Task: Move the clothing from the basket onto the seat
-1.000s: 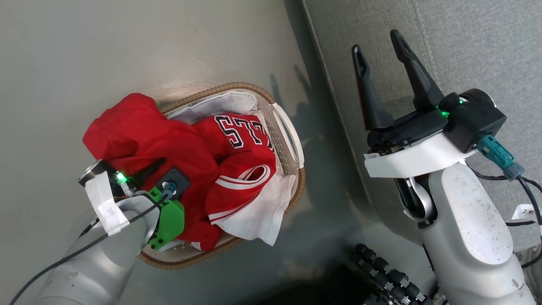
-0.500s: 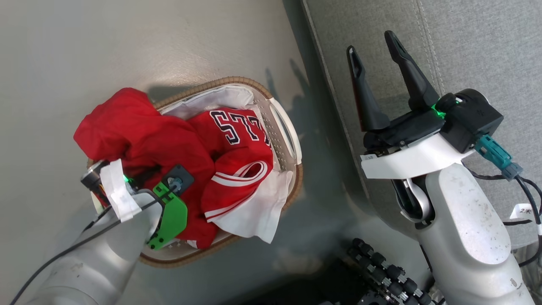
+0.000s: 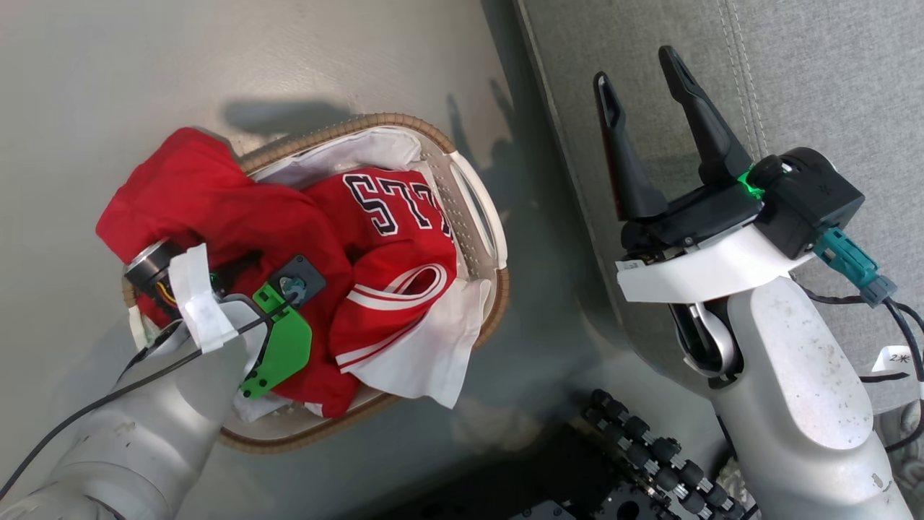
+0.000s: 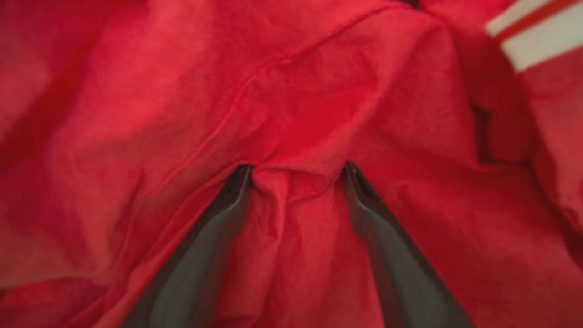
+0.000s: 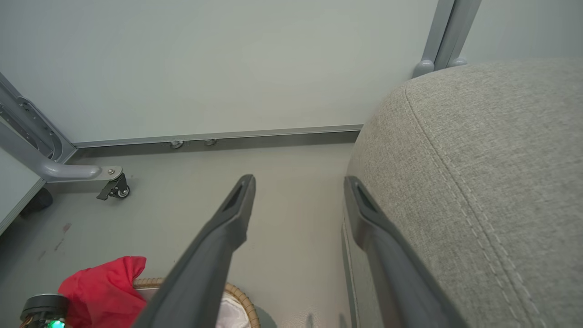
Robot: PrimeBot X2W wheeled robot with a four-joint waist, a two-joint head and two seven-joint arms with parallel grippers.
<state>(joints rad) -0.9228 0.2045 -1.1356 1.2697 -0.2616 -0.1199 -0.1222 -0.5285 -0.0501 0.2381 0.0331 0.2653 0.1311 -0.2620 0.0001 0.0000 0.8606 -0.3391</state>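
Note:
The white basket (image 3: pixel 482 217) with a brown rim stands on the floor left of the grey seat (image 3: pixel 808 79). In it lie the clothing: a plain red T-shirt (image 3: pixel 209 209) heaped at the left and a red jersey (image 3: pixel 393 245) with white trim. My left gripper (image 4: pixel 297 166) is pushed down into the T-shirt (image 4: pixel 319 91), its jaws spread wide with a fold of red cloth between the fingers. My right gripper (image 3: pixel 634 63) hovers open over the seat's left edge, nothing in it. In the right wrist view, the right gripper (image 5: pixel 299 178) points along the seat (image 5: pixel 478 159).
White cloth lining (image 3: pixel 426 354) hangs over the basket's near rim. Black rollers of my base (image 3: pixel 650 462) sit at the bottom. A wall and a metal frame with a caster (image 5: pixel 114 187) stand beyond the floor. The basket rim (image 5: pixel 237 296) lies well to the left of the right fingers.
The basket with the clothing has shifted left and away across the floor while my left wrist went with it. The right gripper has barely moved and stays open.

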